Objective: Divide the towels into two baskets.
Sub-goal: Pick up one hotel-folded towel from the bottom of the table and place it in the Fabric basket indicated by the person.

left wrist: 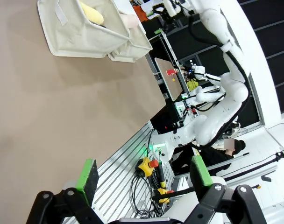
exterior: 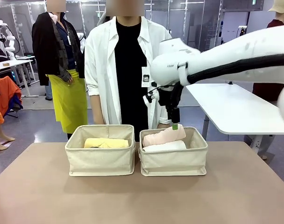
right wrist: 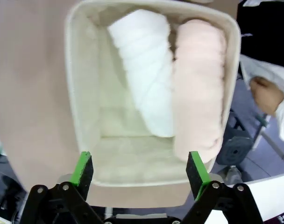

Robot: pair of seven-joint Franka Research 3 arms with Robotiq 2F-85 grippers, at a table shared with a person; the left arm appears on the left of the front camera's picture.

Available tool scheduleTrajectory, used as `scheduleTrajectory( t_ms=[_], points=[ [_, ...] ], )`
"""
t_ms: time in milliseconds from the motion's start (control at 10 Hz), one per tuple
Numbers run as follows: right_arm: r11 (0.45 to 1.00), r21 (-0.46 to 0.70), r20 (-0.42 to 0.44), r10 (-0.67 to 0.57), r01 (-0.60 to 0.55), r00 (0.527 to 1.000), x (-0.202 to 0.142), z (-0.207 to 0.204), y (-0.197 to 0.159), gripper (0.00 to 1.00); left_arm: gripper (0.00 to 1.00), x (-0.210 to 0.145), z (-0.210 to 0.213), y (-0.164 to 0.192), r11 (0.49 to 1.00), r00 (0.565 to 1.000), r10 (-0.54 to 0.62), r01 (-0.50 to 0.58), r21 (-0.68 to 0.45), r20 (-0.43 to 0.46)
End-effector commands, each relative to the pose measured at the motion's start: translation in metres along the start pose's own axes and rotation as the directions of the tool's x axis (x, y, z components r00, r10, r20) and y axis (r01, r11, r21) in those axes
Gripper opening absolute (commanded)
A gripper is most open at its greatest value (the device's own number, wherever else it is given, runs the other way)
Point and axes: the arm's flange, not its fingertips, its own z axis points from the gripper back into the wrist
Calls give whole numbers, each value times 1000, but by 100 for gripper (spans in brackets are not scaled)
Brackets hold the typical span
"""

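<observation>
Two beige canvas baskets sat side by side, just about touching, on the brown table (exterior: 142, 196), with a person in a white coat (exterior: 104, 70) standing right behind them at the far edge. The left basket (exterior: 100, 158) held a pale yellow towel (exterior: 106, 143), rolled and lying lengthwise. The right basket (exterior: 173, 161) held two: a pale pink towel (exterior: 163, 136), tilted so one end rose above the rim, and a white towel (exterior: 164, 146) lying in front of it, the two rolls touching along their length.

The right arm (exterior: 235, 60) reached in from the right, its right gripper (exterior: 173, 122) hanging just above the pink roll's raised end. Seen from that wrist, the green-padded fingers (right wrist: 82, 167) stood spread wide with nothing between them, framing the basket's near wall, and a hand (right wrist: 265, 94) of the person showed beside the basket.

The left gripper (left wrist: 143, 175) hovered well away from the baskets, its jaws likewise released and empty; its camera caught both baskets at the top of the frame across a bare stretch of table, the yellow towel poking up from the nearer one.
</observation>
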Motion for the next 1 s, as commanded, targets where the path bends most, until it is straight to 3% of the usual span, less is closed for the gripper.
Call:
scheduleTrajectory(
  t_ms=[0,300,400,700,900],
  points=[
    [989,89,169,-134,121,976,-47,0,55,100,100,-2,0,-5,1000,1000,4,-4,-2,4],
    [916,248,310,-382,314,871,-127,-17,95,100,100,-2,0,-5,1000,1000,4,-4,-2,4],
    [880,325,399,-459,345,794,-163,-27,102,100,100,-2,0,-5,1000,1000,4,-4,-2,4],
    [730,544,461,-672,414,579,-240,-63,126,100,100,-2,0,-5,1000,1000,4,-4,-2,4],
    [635,682,496,-766,363,409,-305,-89,146,100,100,-2,0,-5,1000,1000,4,-4,-2,4]
  ],
)
